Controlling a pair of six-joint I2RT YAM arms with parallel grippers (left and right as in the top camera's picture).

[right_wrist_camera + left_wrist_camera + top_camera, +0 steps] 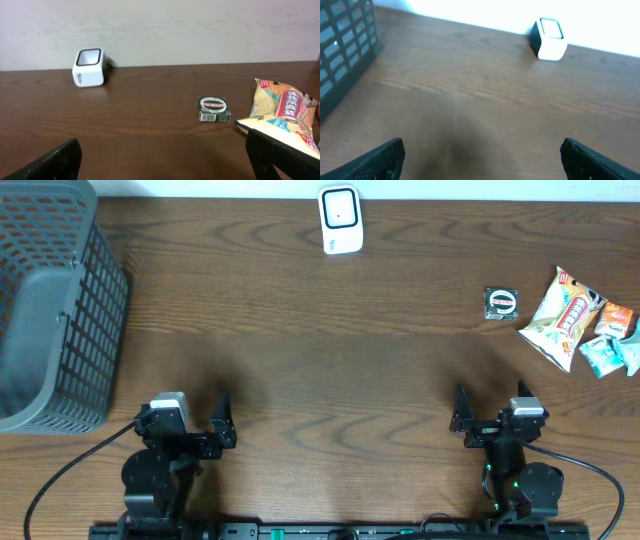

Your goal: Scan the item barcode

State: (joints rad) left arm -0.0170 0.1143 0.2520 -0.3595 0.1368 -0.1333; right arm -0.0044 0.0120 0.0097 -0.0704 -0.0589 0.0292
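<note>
The white barcode scanner (341,220) stands at the table's far edge, also in the left wrist view (550,39) and the right wrist view (89,67). A small green box (501,303) with a barcode on its near side (214,109) lies at the far right. Beside it lie a yellow snack bag (563,318) (285,115) and small teal packets (610,352). My left gripper (186,430) (482,156) and right gripper (495,425) (162,156) are raised well above the table at the near edge. Both are open wide with nothing between the fingers, far from every item.
A grey mesh basket (50,310) (342,47) fills the far left corner. Bare brown tabletop (330,360) stretches between the grippers and the scanner. Cables trail from both arm bases along the near edge.
</note>
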